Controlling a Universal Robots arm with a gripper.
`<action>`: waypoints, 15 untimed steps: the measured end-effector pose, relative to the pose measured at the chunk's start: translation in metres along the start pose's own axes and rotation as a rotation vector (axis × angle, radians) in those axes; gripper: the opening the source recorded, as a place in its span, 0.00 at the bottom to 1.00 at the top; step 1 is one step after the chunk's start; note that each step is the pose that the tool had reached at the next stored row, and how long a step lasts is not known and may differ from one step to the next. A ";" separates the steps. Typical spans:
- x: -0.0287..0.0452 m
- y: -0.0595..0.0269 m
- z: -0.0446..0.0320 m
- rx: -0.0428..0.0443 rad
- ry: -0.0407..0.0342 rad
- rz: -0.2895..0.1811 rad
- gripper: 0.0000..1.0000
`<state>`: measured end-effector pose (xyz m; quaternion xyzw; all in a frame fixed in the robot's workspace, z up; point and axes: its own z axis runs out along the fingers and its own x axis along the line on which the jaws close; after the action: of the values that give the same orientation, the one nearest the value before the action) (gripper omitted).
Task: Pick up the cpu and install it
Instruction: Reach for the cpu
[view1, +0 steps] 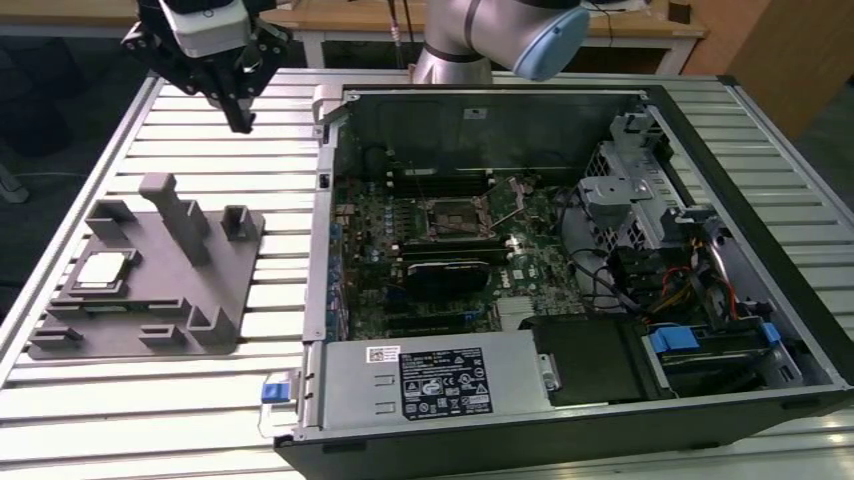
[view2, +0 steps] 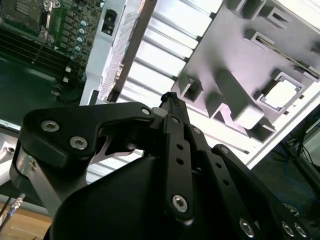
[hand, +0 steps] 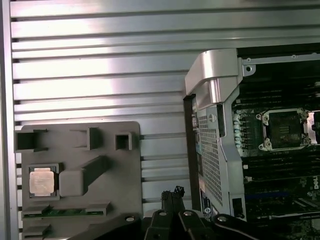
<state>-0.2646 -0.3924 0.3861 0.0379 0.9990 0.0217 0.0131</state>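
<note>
The cpu (view1: 104, 270), a small square chip with a silvery top, lies in a pocket of the grey fixture tray (view1: 200, 300) at the exterior view's left. Both wrist views show the cpu too (hand: 41, 181) (view2: 282, 94). My gripper (view1: 239, 120) hangs high above the slatted table, beyond the tray's far edge and well away from the cpu. Its black fingers (hand: 172, 193) are pressed together with nothing between them, and the gripper (view2: 169, 99) is shut. The open motherboard socket (view1: 454, 213) sits inside the computer case (view1: 667, 400); the first wrist view shows the socket (hand: 284, 129) as well.
The tray carries upright grey posts (view1: 178, 215) and several slots. The open case's metal wall (view1: 320, 200) rises beside the tray. Cables, a drive cage (view1: 641, 190) and a power supply (view1: 427, 380) crowd the case. Bare table slats (view1: 214, 160) lie under the gripper.
</note>
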 end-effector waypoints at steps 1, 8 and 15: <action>0.0020 -0.0001 0.0003 0.0000 0.0000 0.000 0.11; 0.0165 -0.0006 0.0021 0.0000 0.0000 0.000 0.11; 0.0310 -0.0010 0.0041 0.0000 0.0000 0.000 0.11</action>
<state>-0.2955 -0.3909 0.3811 0.0378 0.9990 0.0217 0.0131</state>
